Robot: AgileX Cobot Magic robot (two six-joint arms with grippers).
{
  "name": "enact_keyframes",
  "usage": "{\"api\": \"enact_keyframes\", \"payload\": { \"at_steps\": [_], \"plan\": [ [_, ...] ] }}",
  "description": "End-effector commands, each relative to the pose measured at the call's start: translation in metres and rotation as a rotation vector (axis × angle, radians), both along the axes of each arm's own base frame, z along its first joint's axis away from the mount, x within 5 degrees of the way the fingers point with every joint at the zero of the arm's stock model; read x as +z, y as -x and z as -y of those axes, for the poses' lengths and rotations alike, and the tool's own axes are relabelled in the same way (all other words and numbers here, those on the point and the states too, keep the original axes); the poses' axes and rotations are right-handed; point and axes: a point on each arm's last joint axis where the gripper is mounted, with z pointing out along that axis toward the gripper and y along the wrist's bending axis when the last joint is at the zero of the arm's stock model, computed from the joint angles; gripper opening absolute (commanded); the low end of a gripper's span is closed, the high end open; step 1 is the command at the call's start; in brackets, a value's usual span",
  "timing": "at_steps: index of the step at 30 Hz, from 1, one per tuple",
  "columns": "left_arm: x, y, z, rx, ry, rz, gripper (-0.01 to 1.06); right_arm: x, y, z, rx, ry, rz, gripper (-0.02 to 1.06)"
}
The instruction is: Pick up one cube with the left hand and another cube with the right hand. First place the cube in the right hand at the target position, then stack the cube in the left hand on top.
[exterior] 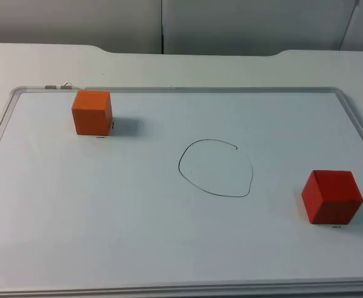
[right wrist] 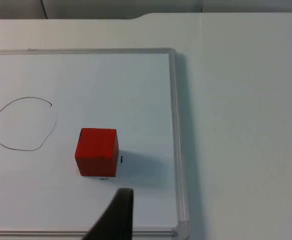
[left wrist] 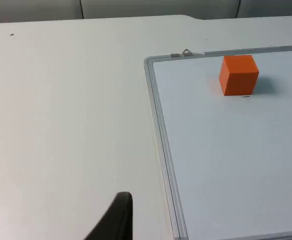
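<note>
there are two cubes on one whiteboard (exterior: 169,248) that lies flat on the white surface (exterior: 38,62). the orange cube (exterior: 92,112) sits near the board's far left corner. the red cube (exterior: 332,197) sits near the board's right edge. one hand-drawn circle (exterior: 216,168) is between them, with nothing inside it. the left tool (left wrist: 117,220) is over the bare surface beside the board. the right tool (right wrist: 117,216) is well above and short of the red cube. i cannot tell if either tool is spread or closed.

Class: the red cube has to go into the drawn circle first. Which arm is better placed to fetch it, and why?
Right. The red cube lies ahead of and well below the right arm's fingertip, while the left wrist faces the orange cube.
</note>
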Motion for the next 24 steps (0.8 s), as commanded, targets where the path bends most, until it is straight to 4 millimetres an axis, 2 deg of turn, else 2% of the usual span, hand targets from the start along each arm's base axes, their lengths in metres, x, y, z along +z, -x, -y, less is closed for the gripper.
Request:
{"api": "enact_keyframes", "payload": {
  "at_steps": [1, 3, 7, 8, 12, 13, 17, 18, 22, 23, 24],
  "plan": [
    [-0.001, -0.001, 0.001, -0.001, 0.014, 0.007, 1.05, -0.001, -0.001, 0.0, -0.003, -0.005, 0.007, 1.01],
    [0.001, -0.002, 0.002, -0.007, 0.022, 0.006, 1.05, -0.001, -0.001, 0.0, -0.003, -0.005, 0.007, 1.01],
    [0.027, -0.011, 0.003, -0.016, 0.048, 0.061, 1.05, -0.001, -0.001, 0.0, -0.003, -0.005, 0.007, 1.01],
    [0.027, -0.011, 0.003, -0.016, 0.048, 0.061, 1.05, -0.001, -0.001, 0.0, -0.003, -0.005, 0.007, 1.01],
    [0.054, -0.032, 0.003, -0.008, 0.056, 0.11, 1.05, -0.001, -0.001, 0.0, -0.004, -0.004, 0.007, 1.01],
    [0.054, -0.032, 0.003, -0.008, 0.056, 0.11, 1.05, -0.001, -0.001, 0.0, -0.004, -0.004, 0.007, 1.01],
    [0.076, -0.066, 0.004, -0.025, 0.061, 0.11, 1.05, -0.001, -0.001, 0.0, -0.004, -0.004, 0.007, 1.01],
    [0.076, -0.066, 0.004, -0.025, 0.061, 0.11, 1.05, -0.001, -0.001, 0.0, -0.004, -0.004, 0.007, 1.01],
    [0.094, -0.114, 0.01, -0.113, 0.028, 0.08, 1.05, -0.001, -0.001, 0.0, -0.004, -0.004, 0.007, 1.01],
    [0.094, -0.114, 0.01, -0.113, 0.028, 0.08, 1.05, -0.001, -0.001, 0.0, -0.004, -0.004, 0.007, 1.01],
    [0.096, -0.124, 0.011, -0.127, 0.031, 0.077, 1.05, -0.001, -0.001, 0.0, -0.004, -0.004, 0.007, 1.01]
  ]
}}
